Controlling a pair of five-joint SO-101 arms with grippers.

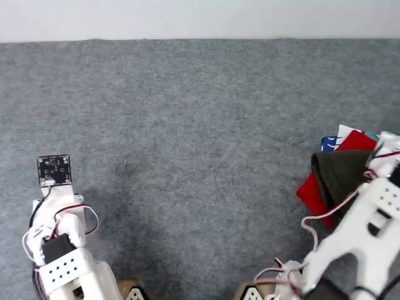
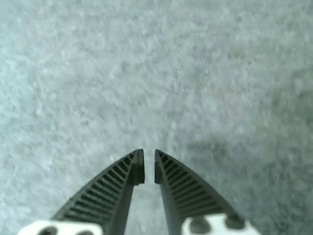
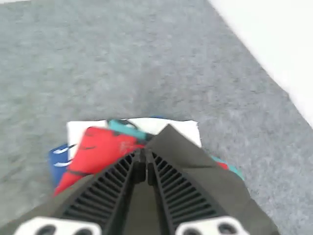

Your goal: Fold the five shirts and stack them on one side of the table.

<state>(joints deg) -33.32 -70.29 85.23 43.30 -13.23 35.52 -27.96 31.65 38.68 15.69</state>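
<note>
A stack of folded shirts [image 1: 334, 181] lies at the table's right edge. A dark olive shirt [image 3: 195, 166] is on top, with a red shirt [image 3: 100, 149] under it and blue [image 3: 57, 159], white [image 3: 78, 129] and teal layers poking out below. My right gripper [image 3: 145, 165] hangs just over the olive shirt, its fingers shut and nothing visibly pinched between them. The right arm [image 1: 369, 219] covers the near part of the stack. My left gripper [image 2: 145, 167] is shut with only a thin slit, over bare carpet at the near left, where its arm [image 1: 59, 212] stands.
Grey carpet [image 1: 200, 125] covers the whole table. A white wall strip [image 1: 200, 19] runs along the far edge. In the right wrist view the carpet's edge [image 3: 274, 83] passes close beyond the stack.
</note>
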